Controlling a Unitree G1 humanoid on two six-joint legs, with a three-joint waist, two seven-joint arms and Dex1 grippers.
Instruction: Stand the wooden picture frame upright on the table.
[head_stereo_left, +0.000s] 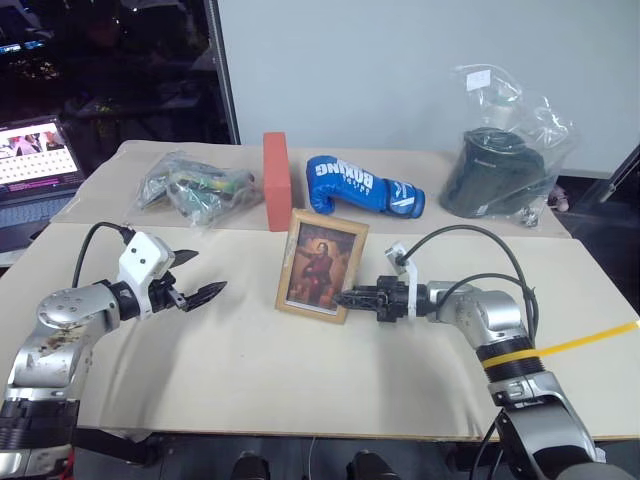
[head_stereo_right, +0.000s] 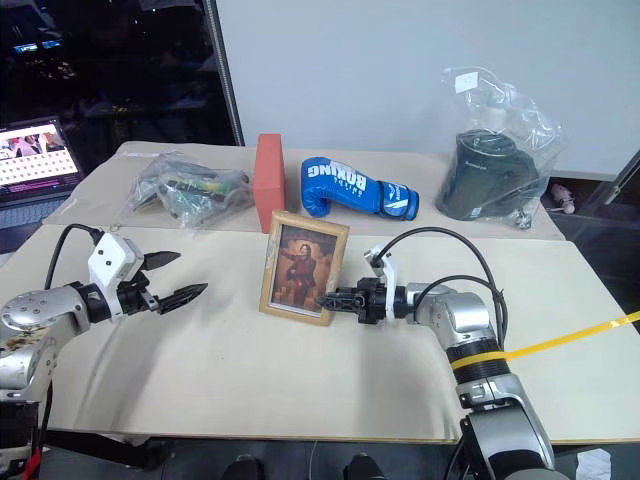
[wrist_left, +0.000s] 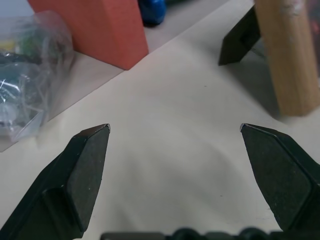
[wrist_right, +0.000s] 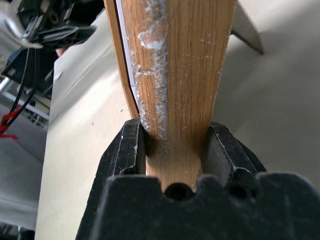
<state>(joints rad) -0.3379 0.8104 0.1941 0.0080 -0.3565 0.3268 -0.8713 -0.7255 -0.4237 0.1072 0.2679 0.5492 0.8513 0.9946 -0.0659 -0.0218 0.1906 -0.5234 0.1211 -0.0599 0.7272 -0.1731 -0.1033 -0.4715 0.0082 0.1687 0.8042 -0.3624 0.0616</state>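
The wooden picture frame (head_stereo_left: 322, 265) stands upright near the middle of the beige table (head_stereo_left: 250, 370), its dark reddish portrait facing me. Its stand (wrist_left: 241, 37) props it from behind. My right gripper (head_stereo_left: 345, 297) reaches in from the right and is shut on the frame's lower right edge; the right wrist view shows both fingers (wrist_right: 131, 150) pressed against the light wood (wrist_right: 175, 75). My left gripper (head_stereo_left: 197, 275) hovers open to the left of the frame, a hand's width away, with nothing between its fingers (wrist_left: 85, 160).
A red-orange block (head_stereo_left: 276, 181) stands just behind the frame. A blue boxing glove (head_stereo_left: 360, 186) lies to its right, a clear bag of items (head_stereo_left: 190, 187) to its left, a bagged dark object (head_stereo_left: 498, 168) at the back right. A laptop (head_stereo_left: 35, 160) sits far left.
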